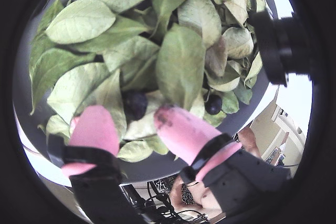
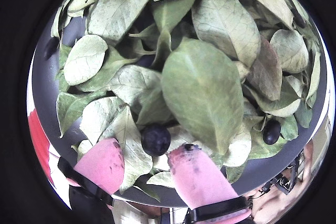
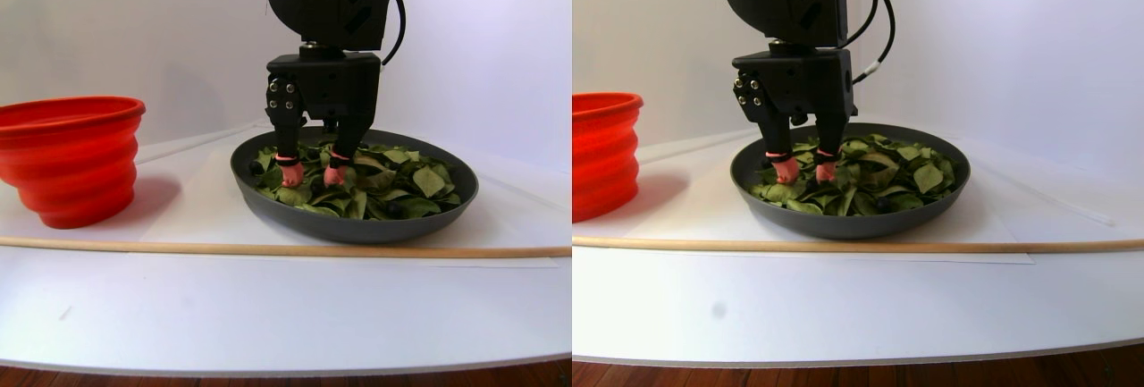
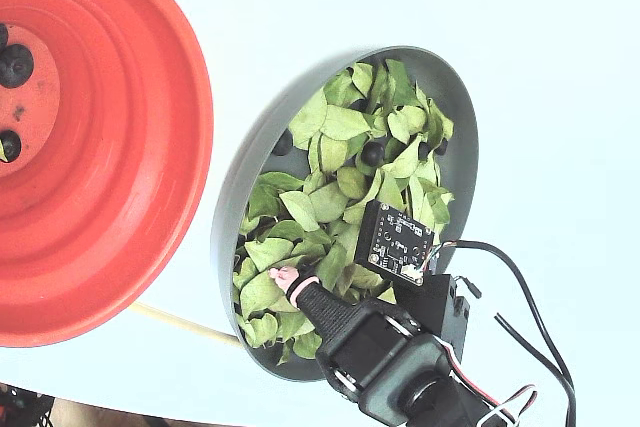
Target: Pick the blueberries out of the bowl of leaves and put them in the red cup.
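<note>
My gripper [image 2: 149,157] is open and lowered into the dark grey bowl [image 3: 353,226], its pink fingertips [image 1: 94,127] resting among the green leaves [image 2: 202,85]. One blueberry [image 2: 156,139] lies on the leaves right between the two fingertips, nearer the right-hand one, and is not gripped. In both wrist views a second blueberry [image 1: 213,104] sits by the bowl's rim to the right. More blueberries [image 4: 373,153] show among the leaves in the fixed view. The red cup [image 4: 120,147] stands beside the bowl with blueberries [image 4: 15,65] on its bottom.
A thin wooden stick [image 3: 268,248] lies across the white table in front of the bowl and cup. The arm's black body [image 4: 400,367] and its cables [image 4: 520,337] hang over the bowl's near side in the fixed view. A small camera board [image 4: 400,242] covers some leaves.
</note>
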You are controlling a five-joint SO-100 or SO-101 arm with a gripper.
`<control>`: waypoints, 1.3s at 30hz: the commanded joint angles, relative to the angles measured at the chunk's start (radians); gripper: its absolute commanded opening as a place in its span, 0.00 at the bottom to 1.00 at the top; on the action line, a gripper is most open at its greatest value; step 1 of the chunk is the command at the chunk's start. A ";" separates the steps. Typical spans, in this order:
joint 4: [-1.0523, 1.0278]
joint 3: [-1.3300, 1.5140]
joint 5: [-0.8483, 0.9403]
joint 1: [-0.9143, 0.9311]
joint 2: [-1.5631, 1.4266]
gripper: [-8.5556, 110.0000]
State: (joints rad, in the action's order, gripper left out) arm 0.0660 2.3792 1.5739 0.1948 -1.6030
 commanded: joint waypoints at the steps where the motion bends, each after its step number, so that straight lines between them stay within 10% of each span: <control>1: 0.015 -0.015 0.000 0.006 -0.006 0.20; 39: 0.094 -0.044 0.049 0.031 0.115 0.16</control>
State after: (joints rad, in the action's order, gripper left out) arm 0.1503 2.3409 1.6153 0.2056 -1.4864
